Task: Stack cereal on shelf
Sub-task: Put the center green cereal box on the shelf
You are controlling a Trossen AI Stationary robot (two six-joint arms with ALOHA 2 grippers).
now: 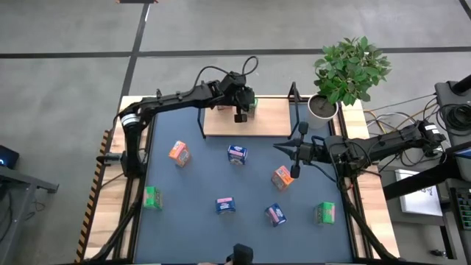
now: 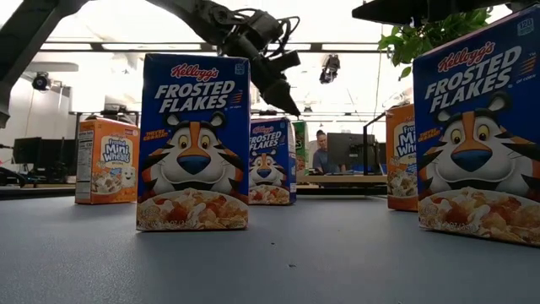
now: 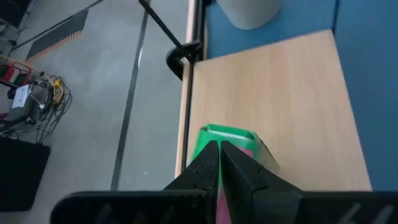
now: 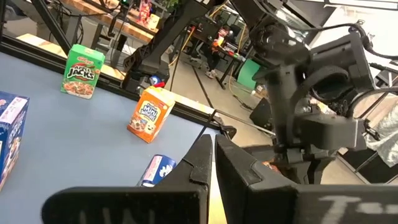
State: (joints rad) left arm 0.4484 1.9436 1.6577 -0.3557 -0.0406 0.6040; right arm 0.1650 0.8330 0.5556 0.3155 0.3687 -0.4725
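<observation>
The shelf's wood board (image 1: 268, 121) lies at the table's far edge, with black posts at its corners. One green cereal box (image 1: 253, 105) stands on it near the far rim. My left gripper (image 1: 241, 114) hangs just above that box (image 3: 227, 138), fingers shut. My right gripper (image 1: 295, 163) is shut and hovers near the table's right side, just beyond an orange box (image 1: 282, 177). Loose on the table stand another orange box (image 1: 179, 153), three blue boxes (image 1: 236, 154) (image 1: 225, 205) (image 1: 275, 214) and two green ones (image 1: 152, 196) (image 1: 324, 213). My left gripper points down with its shut fingertips (image 3: 214, 155) over the top of the green box (image 3: 239, 134), which stands upright on the board. I cannot tell whether the tips touch the box.
A potted plant (image 1: 324, 103) stands at the board's right end, close to the right arm. The board (image 3: 280, 112) is bare to the right of the green box. In the low view, blue boxes (image 2: 194, 143) (image 2: 477, 127) stand close to the camera.
</observation>
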